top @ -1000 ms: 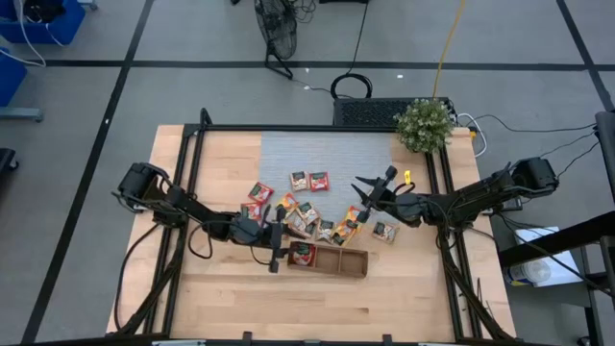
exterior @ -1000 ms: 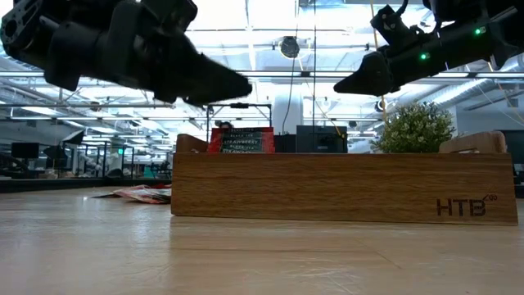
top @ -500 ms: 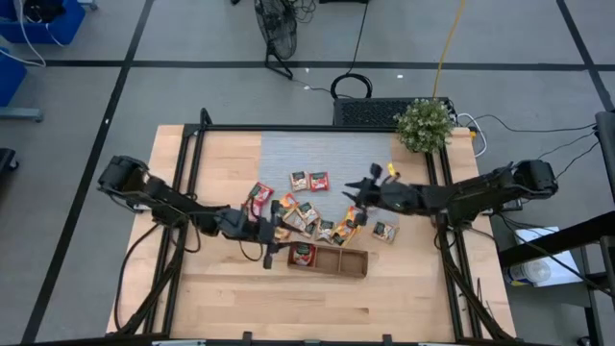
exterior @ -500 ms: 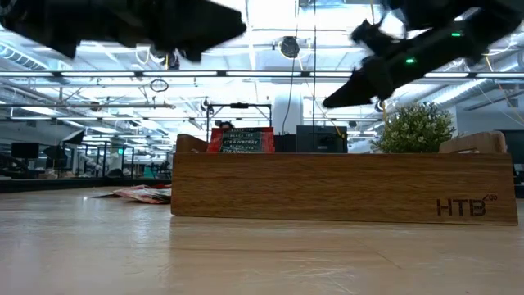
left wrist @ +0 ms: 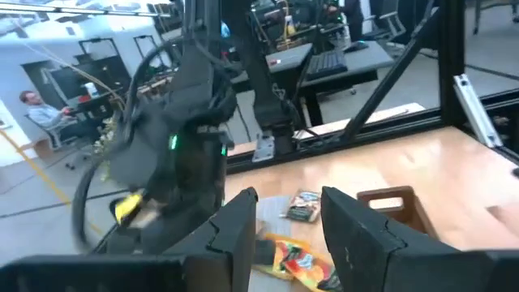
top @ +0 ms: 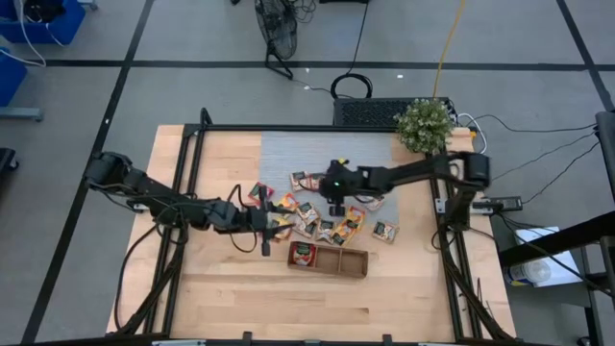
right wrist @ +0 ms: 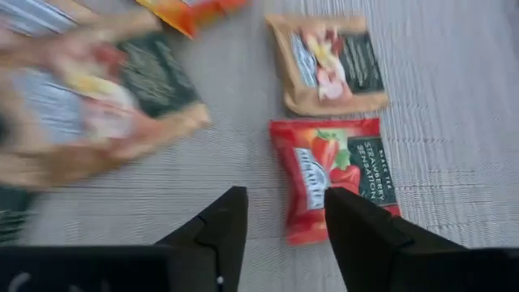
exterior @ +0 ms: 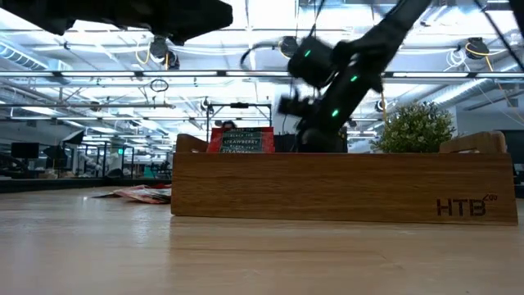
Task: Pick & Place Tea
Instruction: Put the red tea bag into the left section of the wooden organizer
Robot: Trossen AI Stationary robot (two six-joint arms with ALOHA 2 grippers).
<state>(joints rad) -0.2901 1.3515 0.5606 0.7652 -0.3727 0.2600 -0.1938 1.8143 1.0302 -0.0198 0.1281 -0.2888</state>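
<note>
A: Right wrist view shows the right end effector (right wrist: 280,223), fingers apart, empty, over a red tea packet (right wrist: 339,176) mid-worktop.

B: Neighbouring packets lie close; it may catch two.

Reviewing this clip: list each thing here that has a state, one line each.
Left gripper: open, empty, above the packets beside the tray.
Right gripper: open, empty, just over a red strawberry packet.
Wooden tray: one red packet in its left end compartment, other compartments empty.
Loose tea packets: lying flat on the mat.
</note>
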